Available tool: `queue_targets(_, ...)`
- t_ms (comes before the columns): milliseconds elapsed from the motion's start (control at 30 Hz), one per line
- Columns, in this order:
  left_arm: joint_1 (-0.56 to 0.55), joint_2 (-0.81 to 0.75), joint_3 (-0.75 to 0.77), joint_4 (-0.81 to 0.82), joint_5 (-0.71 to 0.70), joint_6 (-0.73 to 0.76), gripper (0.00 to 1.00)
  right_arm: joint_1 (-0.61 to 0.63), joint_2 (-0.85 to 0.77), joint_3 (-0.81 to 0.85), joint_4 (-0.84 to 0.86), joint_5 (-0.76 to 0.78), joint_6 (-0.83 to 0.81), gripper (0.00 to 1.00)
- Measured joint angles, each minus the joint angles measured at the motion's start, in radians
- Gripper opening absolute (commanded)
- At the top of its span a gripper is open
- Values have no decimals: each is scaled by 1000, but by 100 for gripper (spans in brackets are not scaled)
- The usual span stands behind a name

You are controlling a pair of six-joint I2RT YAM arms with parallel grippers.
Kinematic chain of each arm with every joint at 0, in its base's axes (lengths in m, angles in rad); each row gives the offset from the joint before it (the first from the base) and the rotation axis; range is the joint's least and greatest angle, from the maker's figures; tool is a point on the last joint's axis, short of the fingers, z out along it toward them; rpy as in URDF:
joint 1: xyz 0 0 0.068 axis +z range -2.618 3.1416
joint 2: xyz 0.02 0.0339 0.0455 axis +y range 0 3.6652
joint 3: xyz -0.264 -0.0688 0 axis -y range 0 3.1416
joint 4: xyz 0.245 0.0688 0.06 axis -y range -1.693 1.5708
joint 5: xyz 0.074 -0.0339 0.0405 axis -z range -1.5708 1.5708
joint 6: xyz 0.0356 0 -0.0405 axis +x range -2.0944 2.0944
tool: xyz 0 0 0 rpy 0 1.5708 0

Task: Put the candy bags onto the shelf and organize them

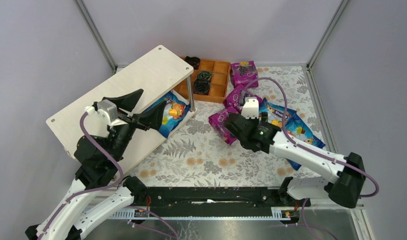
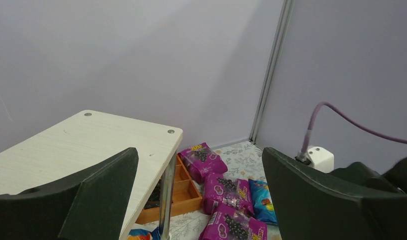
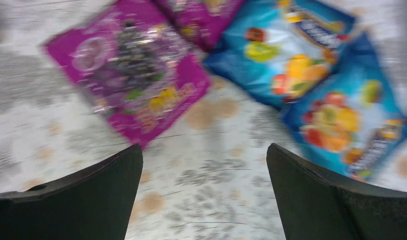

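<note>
Floral table (image 1: pixel 201 150), candy bags (image 1: pixel 291 125) loose; left gripper (image 2: pixel 198 152), right gripper (image 3: pixel 204 152) spread, empty. Pick step, we judge: lower right onto magenta bag (image 3: pixel 131 85).

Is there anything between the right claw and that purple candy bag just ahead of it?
Only bare flowered tablecloth. The right wrist view shows it between the open right gripper and the purple bag.

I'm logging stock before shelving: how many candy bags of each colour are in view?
Purple candy bags: 3
Blue candy bags: 3, one already on the shelf
Total: 6 in view; the right arm may hide more
</note>
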Motion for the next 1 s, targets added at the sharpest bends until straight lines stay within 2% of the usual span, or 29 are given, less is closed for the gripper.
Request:
queue_targets(167, -10, 7, 0, 0, -2, -2, 99, -103, 187, 151, -282, 186, 4, 100)
queue_targets(300, -13, 13, 0, 0, -4, -3, 99, -229, 330, 135, -385, 274, -25, 100)
queue_targets(600, -20, 19, 0, 0, -4, -3, 99, -385, 501, 39, -325, 261, -175, 100)
queue_targets(833, -25, 19, 0, 0, -4, -5, 99, -403, 551, 39, -278, 223, -242, 92)
queue_targets(1000, -29, 19, 0, 0, -3, -6, 99, -403, 551, 40, -231, 128, -314, 94)
